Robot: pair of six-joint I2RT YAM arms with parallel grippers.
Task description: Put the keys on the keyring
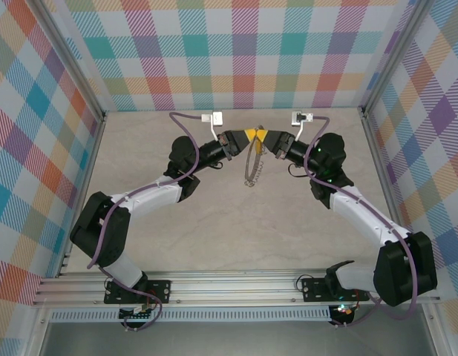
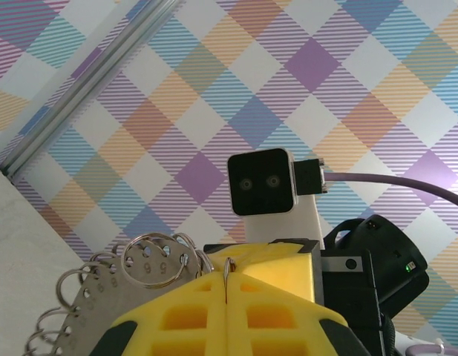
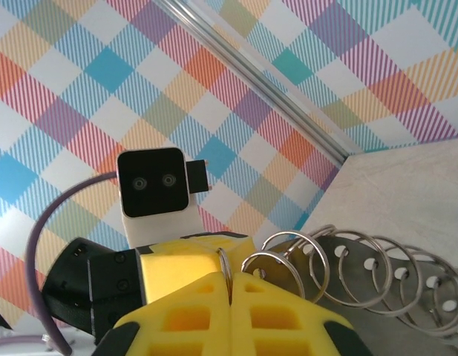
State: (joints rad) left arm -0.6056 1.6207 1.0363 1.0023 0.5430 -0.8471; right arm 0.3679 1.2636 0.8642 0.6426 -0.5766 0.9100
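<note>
Gripper L (image 2: 226,297) + gripper R (image 3: 230,293) pinch keyring (image 1: 252,170), dangling below

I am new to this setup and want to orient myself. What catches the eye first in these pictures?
The left gripper and right gripper, both yellow and shut, meet tip to tip at the far middle of the table. The keyring, rimmed with small wire loops, is pinched where they meet. Bright plaid walls stand around.

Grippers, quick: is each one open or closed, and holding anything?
Left gripper: closed, pinching a thin loop of the keyring.
Right gripper: closed, pinching a loop of the same keyring.
</note>
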